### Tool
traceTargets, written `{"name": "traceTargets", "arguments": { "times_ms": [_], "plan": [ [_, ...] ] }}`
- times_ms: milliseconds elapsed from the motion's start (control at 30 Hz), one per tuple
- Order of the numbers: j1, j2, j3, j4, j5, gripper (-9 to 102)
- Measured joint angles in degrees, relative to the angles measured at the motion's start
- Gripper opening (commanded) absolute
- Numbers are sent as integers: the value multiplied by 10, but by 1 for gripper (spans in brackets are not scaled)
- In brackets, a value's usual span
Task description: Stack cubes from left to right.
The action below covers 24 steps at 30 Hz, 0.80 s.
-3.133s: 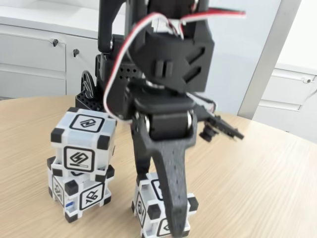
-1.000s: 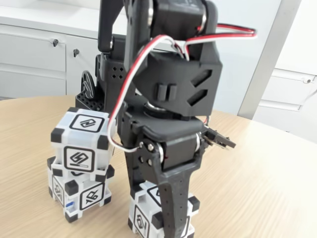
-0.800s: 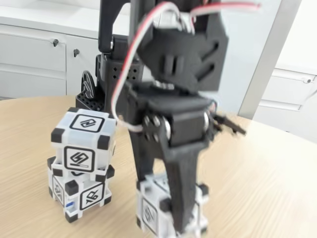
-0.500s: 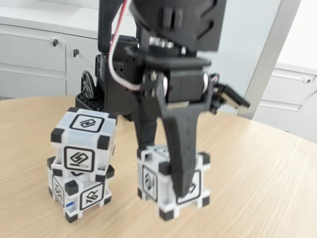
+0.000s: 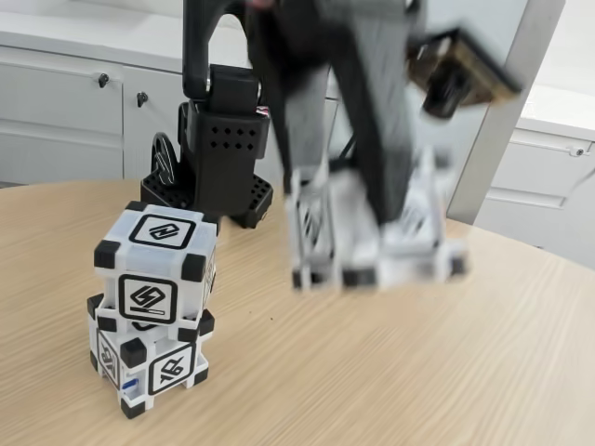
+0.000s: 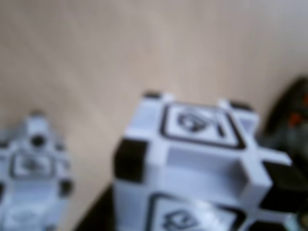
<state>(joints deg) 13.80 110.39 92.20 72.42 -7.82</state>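
Closed on a white cube [image 5: 372, 228], jaws clamping it from either side, one dark finger [image 5: 376, 139] running down across its near face in the fixed view. Held clear of the wooden table [image 5: 418, 372], well above the surface, blurred, so glyphs unreadable there. Gripper [image 5: 372, 200] itself blurred too, descending from the top edge of that view. Same held cube [image 6: 192, 163] looming large in the wrist view, white body, black corner blocks, a black-framed glyph on its upper face, tilted slightly, bare table [image 6: 96, 57] beyond it.

Nearer the fixed camera, at left: a stack of two cubes, upper cube [image 5: 158, 269] sitting on lower cube [image 5: 149, 358], upper one turned slightly off the lower one's alignment, both upright on the table. Stack well apart from the held cube, lower and to the left of it. Seen also at the left edge of the wrist view as a soft, out-of-focus stack top [image 6: 33, 168].

Farther back: black arm base [image 5: 218, 158] at the table's rear edge, behind the stack. Beyond that, white cabinets [image 5: 65, 111] with small lock knobs, and a pale upright post [image 5: 497, 102] at right.
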Motion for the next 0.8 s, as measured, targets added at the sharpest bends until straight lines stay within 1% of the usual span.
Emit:
{"name": "traceTargets", "arguments": {
  "times_ms": [100, 267, 367, 500, 800],
  "plan": [
    [0, 1, -74, 49, 10, 18],
    [0, 1, -213, 179, 21, 18],
    [0, 0, -291, 239, 31, 17],
    [0, -36, -344, 255, 46, 17],
    [5, -156, -351, 260, 48, 18]
  ]
}}
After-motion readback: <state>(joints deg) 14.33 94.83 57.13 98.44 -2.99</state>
